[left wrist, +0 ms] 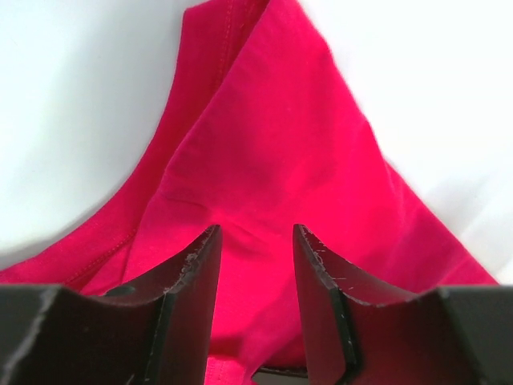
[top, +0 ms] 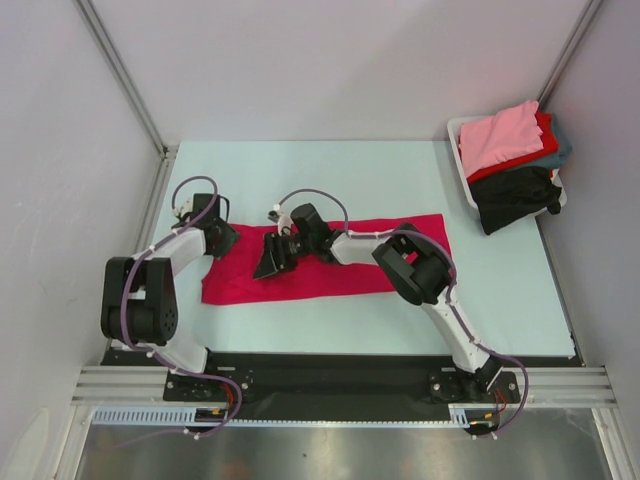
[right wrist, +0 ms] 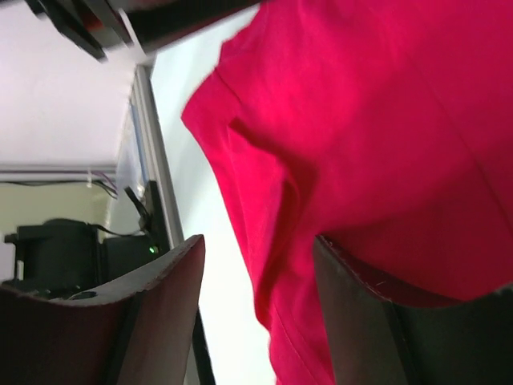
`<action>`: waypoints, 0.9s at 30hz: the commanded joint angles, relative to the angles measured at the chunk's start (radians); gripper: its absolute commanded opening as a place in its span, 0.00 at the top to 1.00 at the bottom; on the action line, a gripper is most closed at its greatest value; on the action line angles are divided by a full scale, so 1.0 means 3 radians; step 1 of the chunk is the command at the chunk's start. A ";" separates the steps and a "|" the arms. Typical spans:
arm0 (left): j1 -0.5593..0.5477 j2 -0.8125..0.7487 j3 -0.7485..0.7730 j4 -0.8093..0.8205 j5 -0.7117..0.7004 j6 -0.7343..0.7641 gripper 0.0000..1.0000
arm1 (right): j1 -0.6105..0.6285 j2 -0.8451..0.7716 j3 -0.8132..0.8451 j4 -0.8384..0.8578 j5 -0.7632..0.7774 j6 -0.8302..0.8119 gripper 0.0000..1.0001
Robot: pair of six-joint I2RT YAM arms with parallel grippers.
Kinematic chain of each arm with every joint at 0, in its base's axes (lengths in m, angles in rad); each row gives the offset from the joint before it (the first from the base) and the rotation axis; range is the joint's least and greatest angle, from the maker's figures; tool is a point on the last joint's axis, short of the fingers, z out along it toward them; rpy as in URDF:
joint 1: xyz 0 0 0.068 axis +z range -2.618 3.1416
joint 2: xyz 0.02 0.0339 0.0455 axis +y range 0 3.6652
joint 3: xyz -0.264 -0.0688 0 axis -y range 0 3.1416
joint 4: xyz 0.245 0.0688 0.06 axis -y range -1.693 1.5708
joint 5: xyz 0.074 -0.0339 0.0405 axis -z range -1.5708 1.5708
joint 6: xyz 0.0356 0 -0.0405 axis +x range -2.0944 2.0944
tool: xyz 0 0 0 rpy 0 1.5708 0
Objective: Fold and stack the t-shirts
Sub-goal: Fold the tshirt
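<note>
A crimson-magenta t-shirt (top: 340, 255) lies flat as a long band across the middle of the table. My left gripper (top: 222, 240) sits low over its left end. In the left wrist view the left gripper (left wrist: 256, 228) is open, its fingers (left wrist: 192, 273) apart with the shirt's cloth (left wrist: 272, 144) rising in a soft ridge between them. My right gripper (top: 270, 262) hovers over the shirt left of centre, pointing left. The right gripper (right wrist: 258, 241) is open in its wrist view, a folded edge of the shirt (right wrist: 337, 128) hanging between the fingers.
A white bin (top: 460, 150) at the back right holds more t-shirts: light pink (top: 500, 135) on top, red (top: 545, 125), grey-teal (top: 558, 150) and black (top: 512, 195) spilling over its front. A metal frame rail (top: 160, 180) borders the table's left side.
</note>
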 commanded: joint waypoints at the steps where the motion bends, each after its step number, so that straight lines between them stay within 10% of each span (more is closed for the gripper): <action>1: -0.0009 0.0063 0.0029 0.0058 0.0043 0.0038 0.53 | 0.0059 0.0117 0.0174 0.0373 0.0007 0.0303 0.38; 27: -0.0024 -0.0090 -0.0006 0.0099 -0.0090 0.0161 0.52 | 0.0294 -0.0919 -0.0603 0.0134 0.0062 -0.0023 0.39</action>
